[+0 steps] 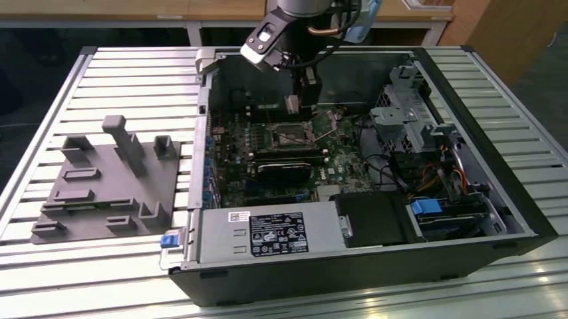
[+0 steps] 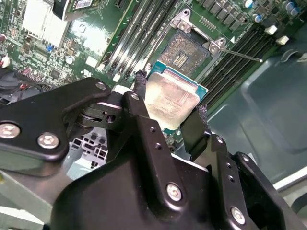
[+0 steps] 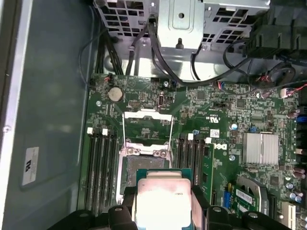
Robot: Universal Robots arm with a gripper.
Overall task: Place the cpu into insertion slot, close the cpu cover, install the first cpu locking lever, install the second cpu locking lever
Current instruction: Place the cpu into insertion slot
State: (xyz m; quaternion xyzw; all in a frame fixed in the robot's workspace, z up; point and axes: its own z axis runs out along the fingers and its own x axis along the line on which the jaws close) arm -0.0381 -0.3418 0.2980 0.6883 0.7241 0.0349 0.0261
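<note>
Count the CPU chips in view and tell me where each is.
1. The cpu is clamped in the gripper, held off the board near the empty insertion slot. Another could lie hidden elsewhere in the case.

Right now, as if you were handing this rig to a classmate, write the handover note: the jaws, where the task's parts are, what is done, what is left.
The gripper: jaws shut on the cpu, gripping two opposite edges, metal face showing.
The cpu is in the air near the insertion slot, not seated.
The slot is bare, and the cpu cover is swung up, open.
A thin lever rod juts out from the slot's corner and looks unlatched.
Done: cpu in grasp inside the case.
Left: seating the cpu, closing the cover, both levers.
</note>
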